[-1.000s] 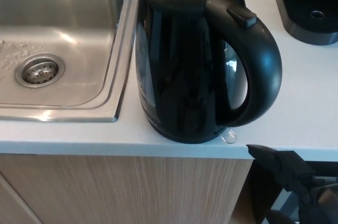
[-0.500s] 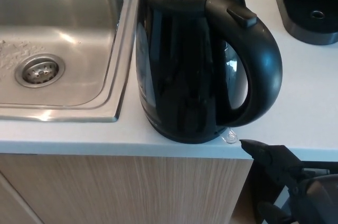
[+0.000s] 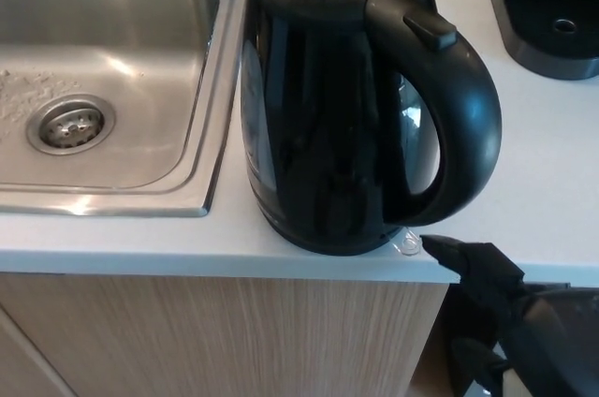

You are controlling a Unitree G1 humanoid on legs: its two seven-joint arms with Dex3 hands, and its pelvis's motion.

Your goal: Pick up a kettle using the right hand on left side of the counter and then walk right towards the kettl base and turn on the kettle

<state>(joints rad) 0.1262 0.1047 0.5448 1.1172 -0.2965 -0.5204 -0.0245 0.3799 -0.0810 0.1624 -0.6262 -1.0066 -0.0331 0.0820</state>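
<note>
You see the black kettle (image 3: 346, 107) standing upright on the white counter (image 3: 533, 172), just right of the steel sink (image 3: 103, 88), its handle facing right. Your right hand (image 3: 487, 308) sits below the counter edge near the kettle's foot, fingers apart, holding nothing. A black appliance (image 3: 552, 18) stands far right.

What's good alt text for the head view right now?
A black kettle stands on the white counter just right of a steel sink, its handle facing right. The robot's right hand sits at the counter's front edge, below the handle, not touching the kettle. Part of a black appliance shows at the top right corner.
</note>
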